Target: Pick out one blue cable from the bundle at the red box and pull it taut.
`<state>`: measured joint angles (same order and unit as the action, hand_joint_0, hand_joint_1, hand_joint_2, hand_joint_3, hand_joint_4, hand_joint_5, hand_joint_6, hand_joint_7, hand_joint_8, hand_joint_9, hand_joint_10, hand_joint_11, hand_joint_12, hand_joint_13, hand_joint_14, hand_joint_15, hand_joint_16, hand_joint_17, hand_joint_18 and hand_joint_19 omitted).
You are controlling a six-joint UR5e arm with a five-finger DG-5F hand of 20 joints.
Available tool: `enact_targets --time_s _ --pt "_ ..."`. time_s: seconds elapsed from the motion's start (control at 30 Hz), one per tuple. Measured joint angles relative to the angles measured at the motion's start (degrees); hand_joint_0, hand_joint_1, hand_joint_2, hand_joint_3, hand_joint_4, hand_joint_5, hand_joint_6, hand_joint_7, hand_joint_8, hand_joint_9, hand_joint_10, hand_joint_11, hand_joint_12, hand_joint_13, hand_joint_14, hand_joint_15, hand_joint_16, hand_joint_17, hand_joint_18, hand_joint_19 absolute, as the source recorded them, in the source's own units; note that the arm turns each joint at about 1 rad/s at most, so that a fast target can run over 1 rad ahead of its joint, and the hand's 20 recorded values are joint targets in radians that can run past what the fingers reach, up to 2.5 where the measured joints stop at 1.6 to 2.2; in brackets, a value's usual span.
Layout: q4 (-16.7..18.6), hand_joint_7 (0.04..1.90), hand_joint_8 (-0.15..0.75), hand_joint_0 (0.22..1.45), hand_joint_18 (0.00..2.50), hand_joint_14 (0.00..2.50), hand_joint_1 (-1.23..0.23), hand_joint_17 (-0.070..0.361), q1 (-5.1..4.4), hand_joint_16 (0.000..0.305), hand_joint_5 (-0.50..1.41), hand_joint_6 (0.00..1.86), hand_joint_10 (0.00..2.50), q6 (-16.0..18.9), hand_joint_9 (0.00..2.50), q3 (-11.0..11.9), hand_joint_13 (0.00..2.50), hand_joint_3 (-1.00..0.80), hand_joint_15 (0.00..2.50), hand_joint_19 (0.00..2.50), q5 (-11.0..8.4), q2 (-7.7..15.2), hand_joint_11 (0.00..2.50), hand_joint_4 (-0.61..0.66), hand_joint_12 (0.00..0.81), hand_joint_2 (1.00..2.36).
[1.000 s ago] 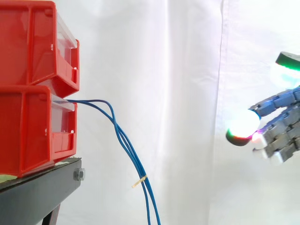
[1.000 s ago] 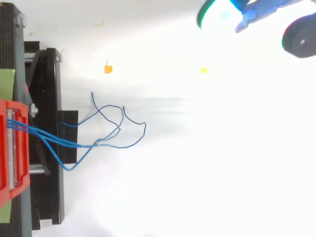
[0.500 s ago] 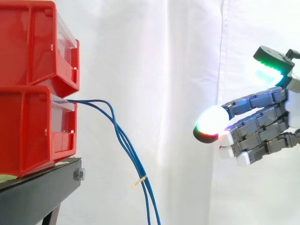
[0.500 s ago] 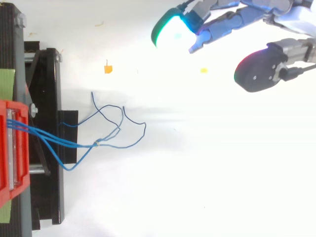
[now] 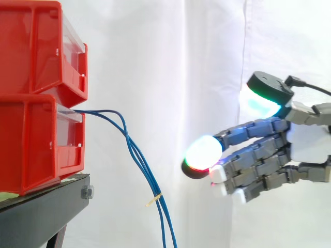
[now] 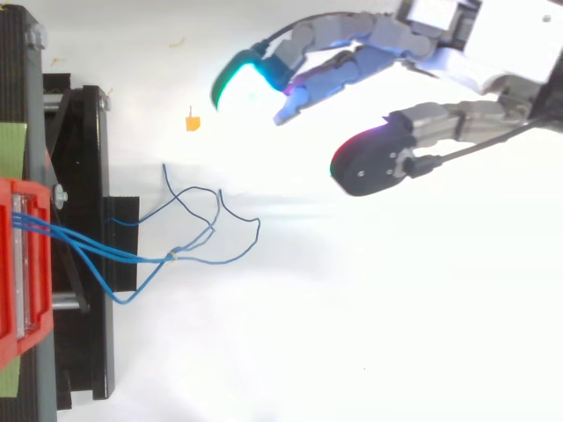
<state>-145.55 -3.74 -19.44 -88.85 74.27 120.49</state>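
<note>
Cables (image 5: pixel 138 157) lie left of the robot hand (image 5: pixel 305 147), well apart from it, toward the red box (image 5: pixel 31 139).
They leave the lower box and droop steeply down, loose ends curling apart in the top view. The robot hand reaches in level from the right, fingers straight and aimed at the box, thumb spread above, holding nothing. From above, its fingertips (image 6: pixel 236 81) sit to one side of the bundle, so the reach probably needs a sideways shift.

You see red bins (image 5: pixel 31 129) at left, blue cables (image 5: pixel 138 157) with tan tag (image 5: pixel 153 199), black stand (image 5: pixel 44 212), white curtain (image 5: pixel 170 62); hand (image 5: pixel 305 142) grey-white, pads (image 5: pixel 203 151) glowing white, green, red.
</note>
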Motion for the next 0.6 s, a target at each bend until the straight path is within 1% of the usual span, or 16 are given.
enact_targets --time_s 0.07,0.2,0.47,0.57,0.6 --pt "-0.05 0.75 0.291 0.55 0.59 0.01 -0.51 0.117 -0.18 0.052 -0.16 0.5 0.01 -0.38 0.79 0.72 0.69 -0.47 0.28 0.48 0.02 0.52 0.25 0.27 0.352 1.0" --pt "0.83 0.75 0.291 0.55 0.6 0.01 -0.51 0.117 -0.48 0.052 -0.16 0.5 0.01 -0.96 0.82 1.16 0.69 -0.47 0.29 0.48 0.1 1.58 0.27 0.27 0.353 1.0" --pt "3.61 0.77 0.29 0.55 0.62 0.01 -0.51 0.116 -0.55 0.052 -0.16 0.5 0.01 -0.66 0.83 2.05 0.72 -0.47 0.32 0.5 0.16 4.4 0.29 0.27 0.355 1.0" --pt "4.2 0.77 0.292 0.55 0.62 0.01 -0.51 0.116 -0.56 0.052 -0.16 0.5 0.01 -0.25 0.84 3.33 0.73 -0.47 0.32 0.52 0.47 5.96 0.31 0.27 0.358 1.0" --pt "4.25 0.77 0.291 0.55 0.62 0.01 -0.48 0.116 -0.52 0.052 -0.16 0.5 0.01 -0.01 0.85 3.88 0.74 -0.48 0.34 0.53 0.72 6.48 0.31 0.27 0.355 1.0"
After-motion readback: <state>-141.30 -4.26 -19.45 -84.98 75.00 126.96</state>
